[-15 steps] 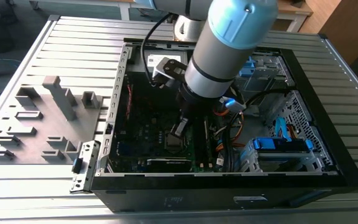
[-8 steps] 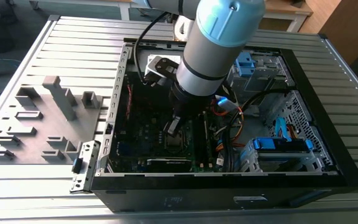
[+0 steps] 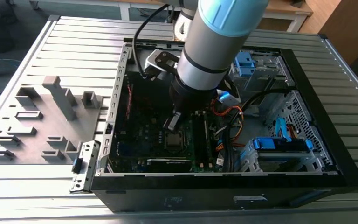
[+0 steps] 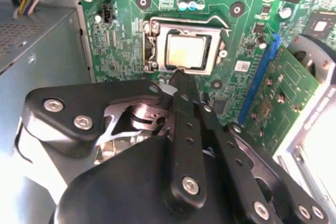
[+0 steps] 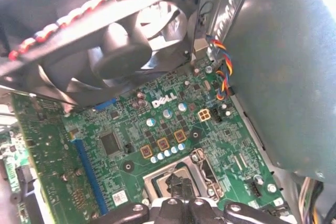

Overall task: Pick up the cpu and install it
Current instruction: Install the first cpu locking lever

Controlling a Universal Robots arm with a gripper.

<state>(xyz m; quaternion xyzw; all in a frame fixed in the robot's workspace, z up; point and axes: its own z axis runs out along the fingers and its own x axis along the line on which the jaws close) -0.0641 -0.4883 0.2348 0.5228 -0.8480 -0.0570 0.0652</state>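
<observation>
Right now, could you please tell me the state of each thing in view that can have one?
Chip: lying flat in the socket on the board, not held.
Socket frame: down flat around the chip, chip top uncovered.
Claw: shut, empty, tips at the socket's edge.
Computer case: lying on its side, side panel off.
Fan: mounted inside the case; spinning or still, cannot tell.

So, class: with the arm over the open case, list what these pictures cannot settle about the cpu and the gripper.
- Whether the cpu is fully seated in the socket: second wrist view, the gripper tip covers its near edge.
- Whether the tip touches the cpu: it overlaps that edge.
- Socket in the first wrist view: the gripper covers its lower part.
- Socket area in the exterior view: the arm hides part.
</observation>
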